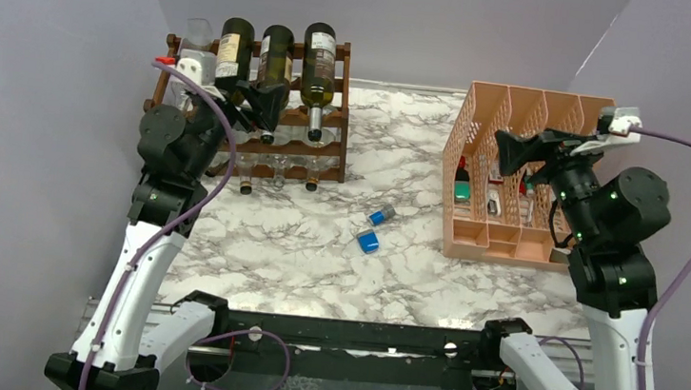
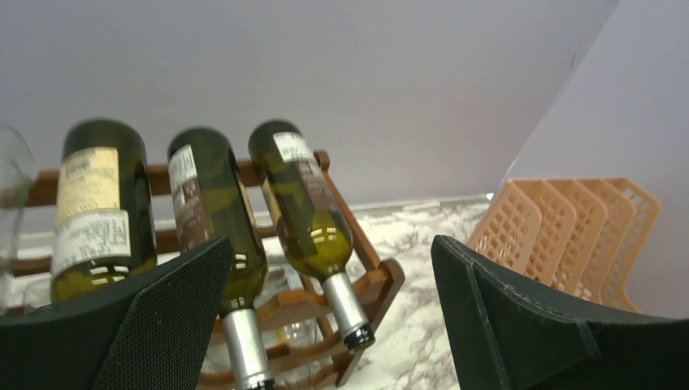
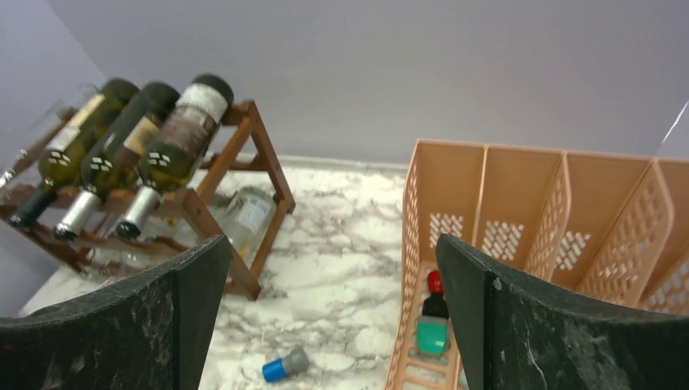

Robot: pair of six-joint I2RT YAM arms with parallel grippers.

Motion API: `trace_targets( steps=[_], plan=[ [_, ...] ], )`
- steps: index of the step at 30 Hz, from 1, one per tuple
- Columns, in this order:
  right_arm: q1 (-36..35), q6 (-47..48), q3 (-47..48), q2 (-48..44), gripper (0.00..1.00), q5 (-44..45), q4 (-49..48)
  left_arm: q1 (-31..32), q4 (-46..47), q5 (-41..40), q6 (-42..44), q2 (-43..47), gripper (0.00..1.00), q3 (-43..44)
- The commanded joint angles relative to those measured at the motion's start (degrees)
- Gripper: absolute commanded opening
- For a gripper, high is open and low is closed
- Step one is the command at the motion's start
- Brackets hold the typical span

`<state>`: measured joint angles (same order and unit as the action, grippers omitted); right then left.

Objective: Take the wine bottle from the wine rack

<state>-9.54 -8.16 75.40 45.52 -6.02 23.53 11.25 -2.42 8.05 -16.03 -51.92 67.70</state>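
1. The middle wine bottle lies on the top tier of the wine rack, between two other dark bottles. It is ahead of my left tool and a little to its left, near it but not touched
2. Its long axis runs away from the tool: the base is far and raised, and the silver-capped neck slopes down towards me. I judge the draw must follow that line, back along the neck
3. My left tool has its fingers spread and grips nothing. The right-hand bottle sits nearer the centre of the gap than the middle one, so I cannot say for sure which bottle I am lined up on
4. My right tool is also spread and empty. It hangs over the peach organizer, with the rack well off to its left, so the left arm is plainly the nearer one
5. From above, my left tool covers the left-hand bottle's neck and part of the middle bottle. The wrist view cuts off the middle neck's tip, my left finger hides the left-hand bottle's lower part, and the clear glass on the lower tiers is hard to make out
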Motion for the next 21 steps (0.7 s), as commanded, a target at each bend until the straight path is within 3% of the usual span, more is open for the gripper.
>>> trace_targets(
  steps=[1, 14, 21],
  plan=[
    [-1.62, -1.07, -5.46, -0.16, 1.0, 1.1, -0.69, 1.41, 7.64, -1.5, 1.94, -0.02, 0.99, -6.69],
    [-5.28, -4.2, -15.55, 6.04, 1.0, 0.15, 0.63, 4.66, 17.95, -3.07, 4.61, 0.57, 0.99, -20.77],
    [-6.23, -6.16, -12.94, 13.0, 1.0, -5.23, 3.17, 5.37, -0.61, -11.66, 3.75, 2.39, 0.99, -16.44]
  ],
)
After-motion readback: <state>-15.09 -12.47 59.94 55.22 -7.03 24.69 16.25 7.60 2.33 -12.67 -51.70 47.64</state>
